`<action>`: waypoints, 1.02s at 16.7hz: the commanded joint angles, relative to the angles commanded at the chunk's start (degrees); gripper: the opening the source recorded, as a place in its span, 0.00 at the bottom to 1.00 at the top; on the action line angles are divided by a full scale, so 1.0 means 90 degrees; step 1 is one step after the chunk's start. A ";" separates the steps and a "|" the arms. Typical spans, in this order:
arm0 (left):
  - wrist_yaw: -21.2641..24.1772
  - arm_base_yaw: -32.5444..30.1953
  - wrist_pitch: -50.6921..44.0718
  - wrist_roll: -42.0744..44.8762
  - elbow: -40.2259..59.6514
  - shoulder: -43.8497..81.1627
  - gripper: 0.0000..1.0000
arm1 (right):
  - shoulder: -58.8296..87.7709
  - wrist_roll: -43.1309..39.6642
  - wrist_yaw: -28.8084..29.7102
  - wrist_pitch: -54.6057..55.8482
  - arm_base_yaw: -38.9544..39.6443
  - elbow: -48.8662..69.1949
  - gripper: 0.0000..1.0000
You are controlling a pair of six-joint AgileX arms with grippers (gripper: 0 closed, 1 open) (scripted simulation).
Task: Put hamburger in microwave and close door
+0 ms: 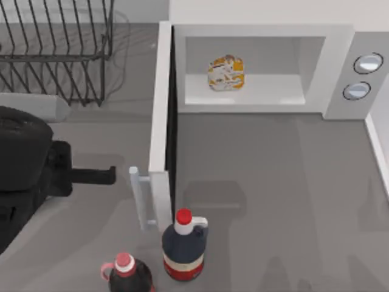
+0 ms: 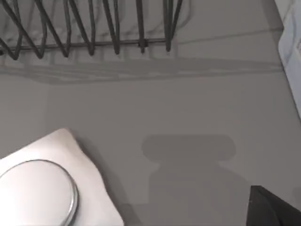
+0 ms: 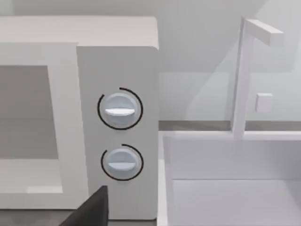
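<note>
Because the hamburger (image 1: 226, 73) already sits on the floor of the microwave (image 1: 340, 67) cavity, toward the hinge side and set back from the front lip, the placing half of the job looks done and only the swing of the door (image 1: 161, 115) seems to remain. That door stands wide open, roughly square to the microwave's front, its long edge running straight out from the cavity's hinge side toward the two red-capped bottles (image 1: 183, 246), with the pale bar handle (image 1: 140, 198) on its outer face near the free end. The handle's long axis lies along the door's free edge, and it faces away from the cavity, toward the left arm. The left gripper (image 1: 100, 176) hovers just beside that handle, on the outer side of the door, its dark fingers pointing at it but not touching; they look close together, though whether fully shut I cannot tell. I judge it is placed there to push the panel round toward the cavity. The hamburger itself is a squat rounded lump with no clear long axis. The right wrist view looks at the microwave's dial panel (image 3: 120, 136) from in front, with a dark finger tip (image 3: 91, 212) low before it; the right gripper's opening cannot be told.
</note>
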 joint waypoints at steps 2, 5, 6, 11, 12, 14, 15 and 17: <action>0.0312 0.0167 -0.0454 -0.0277 0.0531 0.0647 0.00 | 0.0000 0.0000 0.0000 0.0000 0.0000 0.0000 1.00; 0.0592 0.0339 -0.0838 -0.0513 0.0993 0.1156 0.00 | 0.0000 0.0000 0.0000 0.0000 0.0000 0.0000 1.00; 0.0611 0.0352 -0.0863 -0.0529 0.1024 0.1187 0.00 | 0.0000 0.0000 0.0000 0.0000 0.0000 0.0000 1.00; 0.0601 0.0327 -0.0835 -0.0523 0.0998 0.1169 0.00 | 0.0000 0.0000 0.0000 0.0000 0.0000 0.0000 1.00; 0.0598 0.0334 -0.0771 -0.0530 0.0955 0.1192 0.00 | 0.0000 0.0000 0.0000 0.0000 0.0000 0.0000 1.00; 0.0600 0.0336 -0.0495 -0.0538 0.0774 0.1289 0.00 | 0.0000 0.0000 0.0000 0.0000 0.0000 0.0000 1.00; 0.0604 0.0335 -0.0294 -0.0541 0.0643 0.1357 0.00 | 0.0000 0.0000 0.0000 0.0000 0.0000 0.0000 1.00; 0.0613 0.0338 0.0185 -0.0543 0.0322 0.1517 0.00 | 0.0000 0.0000 0.0000 0.0000 0.0000 0.0000 1.00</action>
